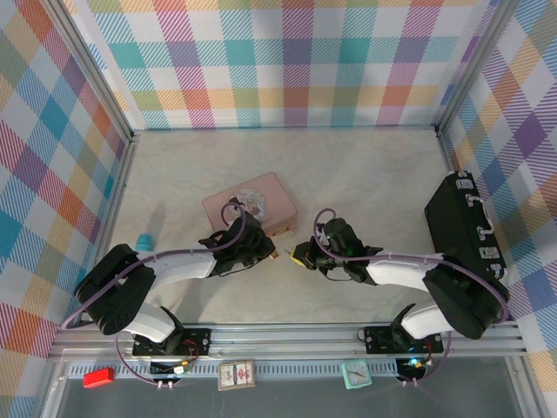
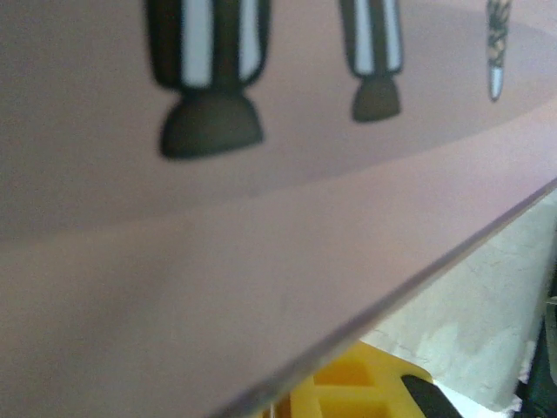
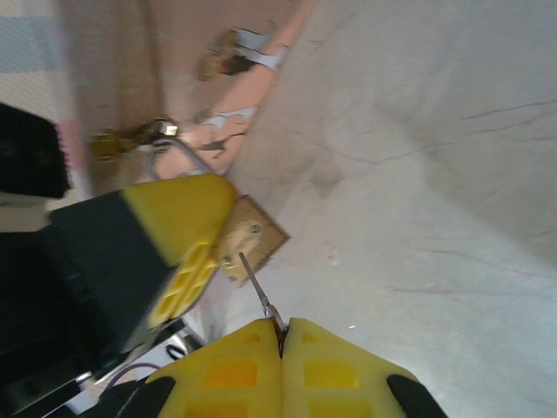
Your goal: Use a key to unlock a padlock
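— How was the right gripper seen?

— Its yellow fingertips were pressed together, and the key was pinched between them by its head. The thin blade was angled up to the padlock, with its tip just short of the brass body. It was not yet in the keyhole.

— And the padlock itself?

— It was gripped by the left gripper and held off the table, a little to the near side of its middle. One yellow finger was laid over the body, the silver shackle curved out behind it, and the second finger was hidden.

— What room was left around the two grippers?

— They were nearly tip to tip. The pink box lay just behind the left gripper, towards the table's centre. Open surface was seen from the box to the far edge, and between the right gripper and the black case at the right edge.

— Was anything seen inside the box or the case?

— Both were closed, so their contents could not be told.
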Tool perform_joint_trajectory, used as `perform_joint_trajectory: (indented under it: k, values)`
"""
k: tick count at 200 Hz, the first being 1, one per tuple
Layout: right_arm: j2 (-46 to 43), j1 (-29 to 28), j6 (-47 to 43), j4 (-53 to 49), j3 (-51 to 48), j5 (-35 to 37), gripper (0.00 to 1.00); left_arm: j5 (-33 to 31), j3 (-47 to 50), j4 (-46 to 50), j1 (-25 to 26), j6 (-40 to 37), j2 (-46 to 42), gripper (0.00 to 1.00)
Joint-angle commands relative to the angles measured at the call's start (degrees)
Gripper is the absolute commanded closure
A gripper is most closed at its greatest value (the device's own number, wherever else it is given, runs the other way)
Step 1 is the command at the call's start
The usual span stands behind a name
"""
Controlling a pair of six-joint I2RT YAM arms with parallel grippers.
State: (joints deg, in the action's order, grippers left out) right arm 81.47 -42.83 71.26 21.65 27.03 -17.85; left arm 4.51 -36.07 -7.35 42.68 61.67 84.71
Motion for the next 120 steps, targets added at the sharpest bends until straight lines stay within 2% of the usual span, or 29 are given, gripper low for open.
perform_joint_trajectory:
  k: [1,38,120]
  values:
    - [3.0,0.3,0.7,1.5,1.5,-2.8,1.00,4.2,-0.6,-6.9,-1.4,1.7,3.8,1.00]
    - [6.4,1.1,3.1,6.2,1.7,-4.6,1.00,5.4,-1.2,-11.6,-2.3,3.1,7.9,1.00]
    - [8.3,3.0,5.9,12.4,-0.1,-4.6,1.00,5.2,3.1,-15.5,-4.1,5.1,8.0,1.00]
